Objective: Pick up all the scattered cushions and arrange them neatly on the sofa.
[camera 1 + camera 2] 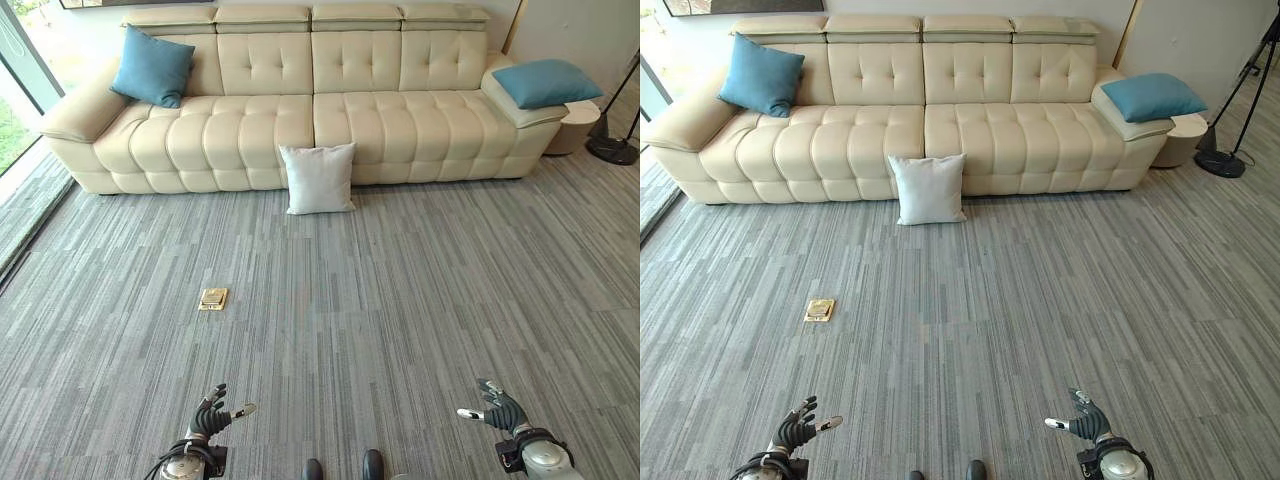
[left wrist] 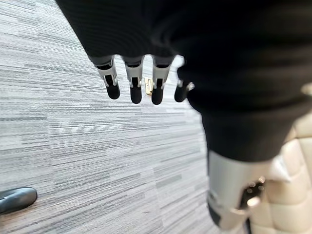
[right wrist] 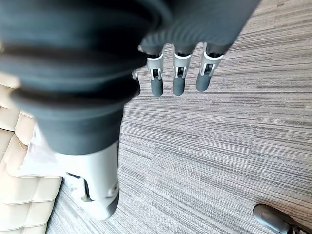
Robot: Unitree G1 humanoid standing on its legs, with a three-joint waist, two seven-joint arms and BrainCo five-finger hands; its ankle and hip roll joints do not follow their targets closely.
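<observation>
One cushion (image 1: pixel 319 178) leans against the sofa (image 1: pixel 300 120) front; two cushions (image 1: pixel 152 66) (image 1: pixel 546 82) lie at its ends.

A grey striped carpet floor (image 1: pixel 400 320) carries a long cream sofa (image 1: pixel 300 110), a white cushion (image 1: pixel 318 178) standing on the carpet against the sofa's front, a small brass floor plate (image 1: pixel 213 298), and a black lamp base (image 1: pixel 612 150) at the far right
</observation>
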